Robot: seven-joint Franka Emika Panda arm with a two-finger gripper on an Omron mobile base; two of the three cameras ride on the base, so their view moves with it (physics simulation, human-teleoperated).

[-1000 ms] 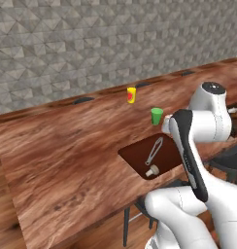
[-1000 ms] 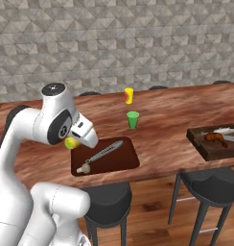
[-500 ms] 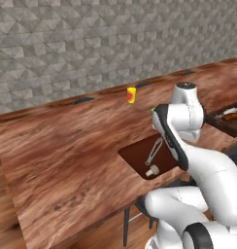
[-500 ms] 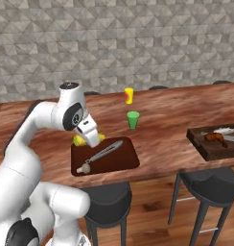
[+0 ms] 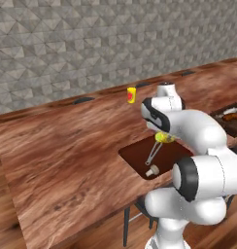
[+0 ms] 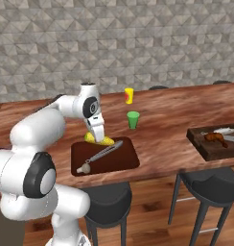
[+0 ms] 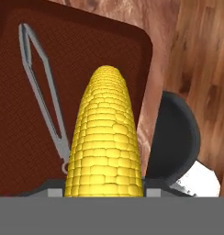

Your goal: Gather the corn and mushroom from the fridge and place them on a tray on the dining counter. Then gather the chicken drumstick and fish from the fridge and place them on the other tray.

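One corn cob (image 7: 104,137) is being pinched in the gripper (image 6: 100,138), hanging just over the back edge of the nearer of two dark trays (image 6: 126,162) on the dining counter (image 6: 157,117). On that tray a pair of metal tongs (image 6: 103,153) and a mushroom (image 6: 82,168) are lying beside the corn. Beyond the tray one green cup (image 6: 133,119) and one yellow cup (image 6: 129,95) are standing, the second tray (image 6: 199,142) is sitting well to the side holding a chicken drumstick (image 6: 215,138), and two black stools (image 6: 203,182) are tucked below.

Tongs (image 6: 102,154) cross tray (image 6: 126,161) diagonally; green cup (image 6: 133,119) behind.
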